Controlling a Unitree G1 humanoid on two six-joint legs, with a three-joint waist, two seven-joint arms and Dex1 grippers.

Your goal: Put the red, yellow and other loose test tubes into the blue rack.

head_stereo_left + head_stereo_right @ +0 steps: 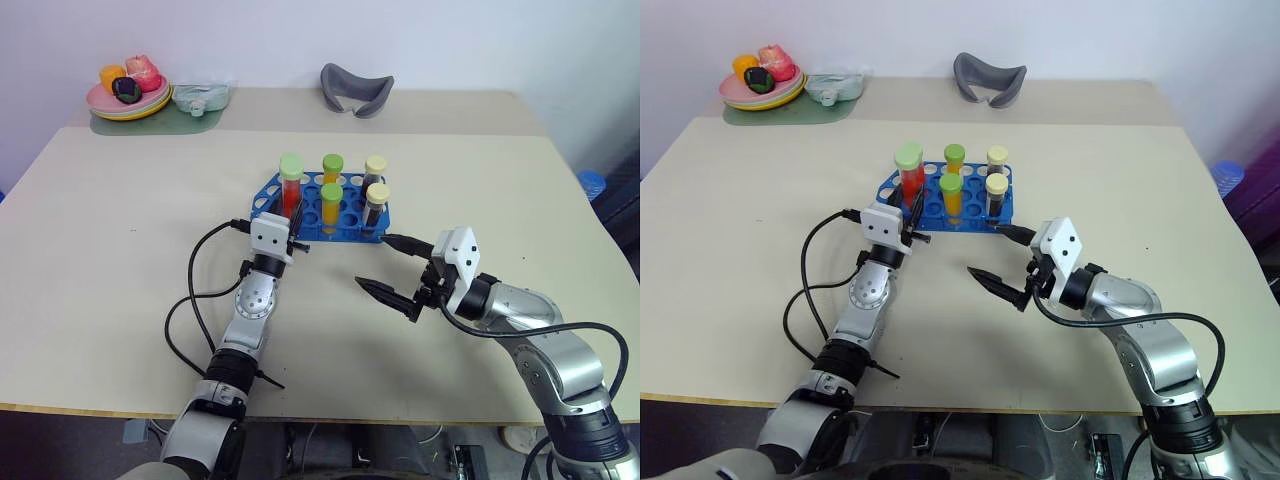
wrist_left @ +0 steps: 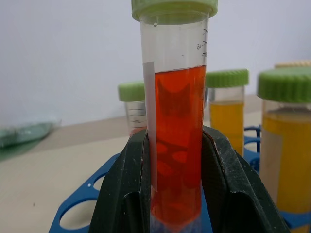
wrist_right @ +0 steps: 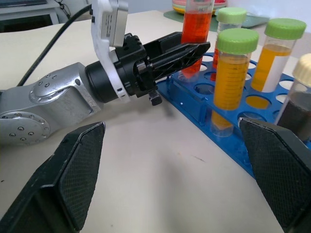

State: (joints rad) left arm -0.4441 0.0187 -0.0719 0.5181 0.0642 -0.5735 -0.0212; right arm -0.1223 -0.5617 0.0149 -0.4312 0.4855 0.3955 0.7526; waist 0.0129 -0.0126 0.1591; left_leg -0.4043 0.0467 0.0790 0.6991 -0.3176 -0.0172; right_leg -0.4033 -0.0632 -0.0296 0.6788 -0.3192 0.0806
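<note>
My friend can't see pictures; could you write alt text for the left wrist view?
The left hand grips a clear plastic tube of red liquid with a green cap, over a blue plastic rack. Green-capped tubes of yellow liquid stand beside it.

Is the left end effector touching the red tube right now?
Touching. In the left wrist view both fingers of the left end effector press against the sides of the red tube, with no gap, above the blue rack.
</note>
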